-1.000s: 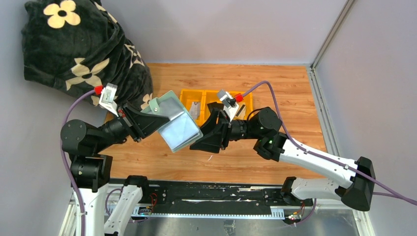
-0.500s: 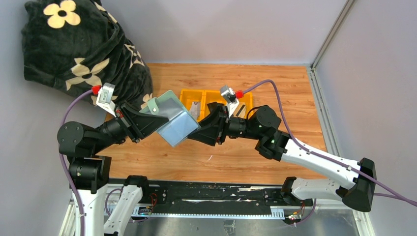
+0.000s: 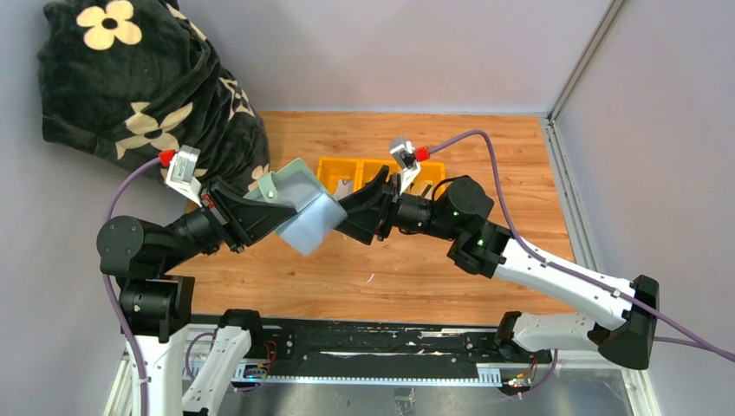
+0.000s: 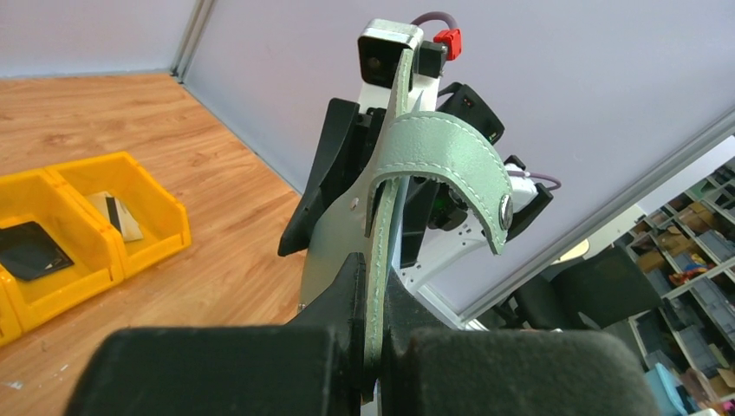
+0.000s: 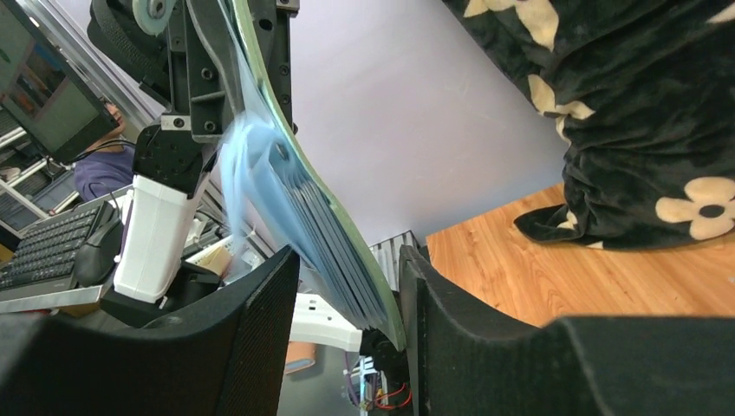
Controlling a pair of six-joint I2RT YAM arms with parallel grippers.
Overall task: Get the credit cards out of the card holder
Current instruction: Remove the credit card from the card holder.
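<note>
The sage-green card holder [image 3: 295, 186] is held in the air over the table, open, with its light blue leaves [image 3: 314, 227] fanned out. My left gripper [image 3: 257, 208] is shut on its green cover [image 4: 381, 225]; the clasp strap [image 4: 451, 147] curls over the top. My right gripper [image 3: 351, 217] is open, and its jaws straddle the free edge of the leaves [image 5: 290, 195]. The right finger [image 5: 459, 321] touches the green cover; the left finger [image 5: 247, 334] stands apart from the leaves. Credit cards lie in the yellow tray: a black one [image 4: 30, 249] and a white striped one [image 4: 117, 217].
The yellow three-compartment tray [image 3: 331, 165] stands behind the grippers on the wooden table. A black flowered cushion [image 3: 130, 78] fills the far left corner. Grey walls close the back and the right side.
My right gripper has moved forward so that its jaws now reach around the holder's leaves. The left gripper has kept the holder in about the same place.
</note>
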